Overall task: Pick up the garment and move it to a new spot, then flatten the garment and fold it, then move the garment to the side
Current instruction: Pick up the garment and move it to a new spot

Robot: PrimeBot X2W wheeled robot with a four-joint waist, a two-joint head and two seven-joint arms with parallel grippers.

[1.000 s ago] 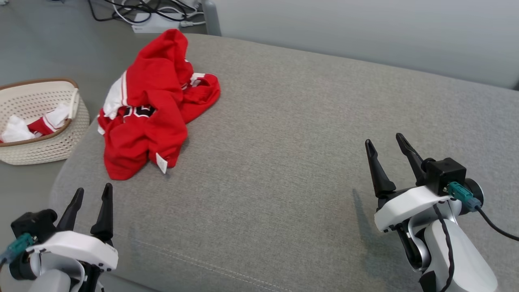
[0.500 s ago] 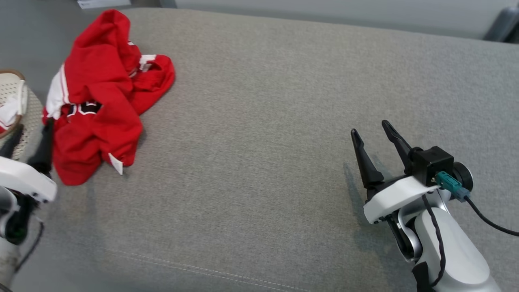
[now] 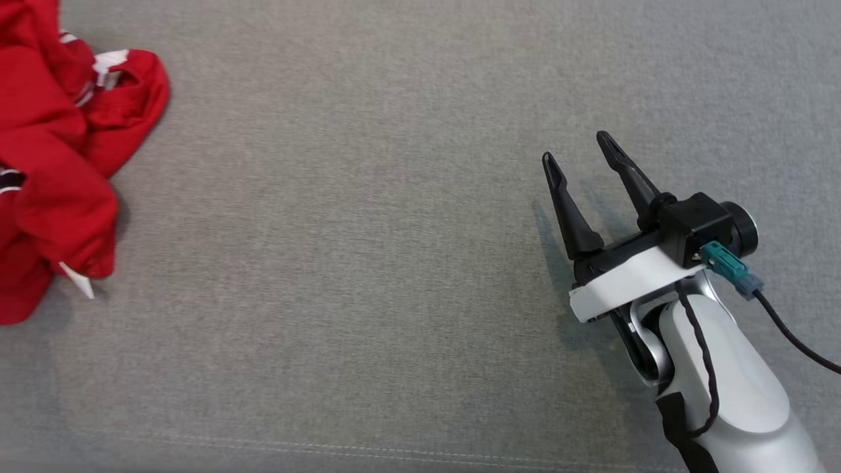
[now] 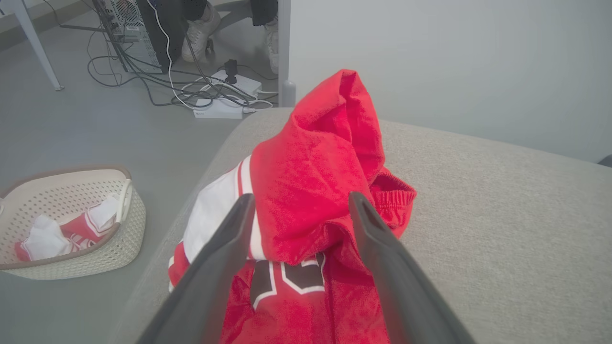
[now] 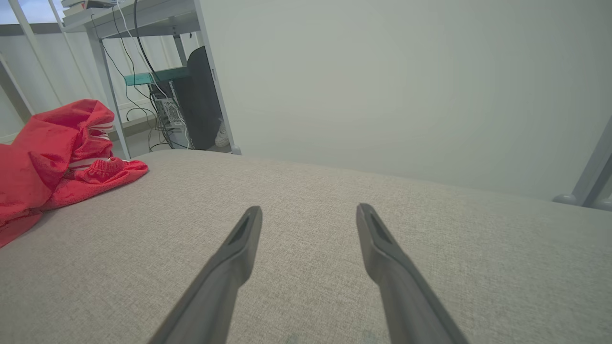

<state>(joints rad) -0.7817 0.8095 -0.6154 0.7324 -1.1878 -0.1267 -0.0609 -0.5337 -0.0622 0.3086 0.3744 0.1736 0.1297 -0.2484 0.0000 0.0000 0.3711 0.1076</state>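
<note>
Seen from my head, my right gripper [image 3: 576, 147] has its two dark fingers spread wide. It grips nothing and is poised over the grey cushion [image 3: 368, 263]. The red garment [image 3: 52, 190] lies crumpled at this view's far left edge, well apart from that claw, with a white tag [image 3: 77, 281] poking from its lower fold.

Along my left wrist, my left gripper [image 4: 302, 196] is likewise released, its fingers wide. The garment sits straight ahead, its heap framed between them, though I cannot tell from this angle whether the tips touch the cloth. This view adds the garment's white side stripes and black numerals edged in white. It also takes in a pale perforated basket [image 4: 95, 253] on the floor at left, holding red-and-white clothes, and a white power strip [image 4: 217, 109] among cables beyond the cushion's corner.

Along my right wrist, the spread fingers point across bare cushion toward a plain wall [image 5: 382, 86]. The garment lies off to the left, well apart.
</note>
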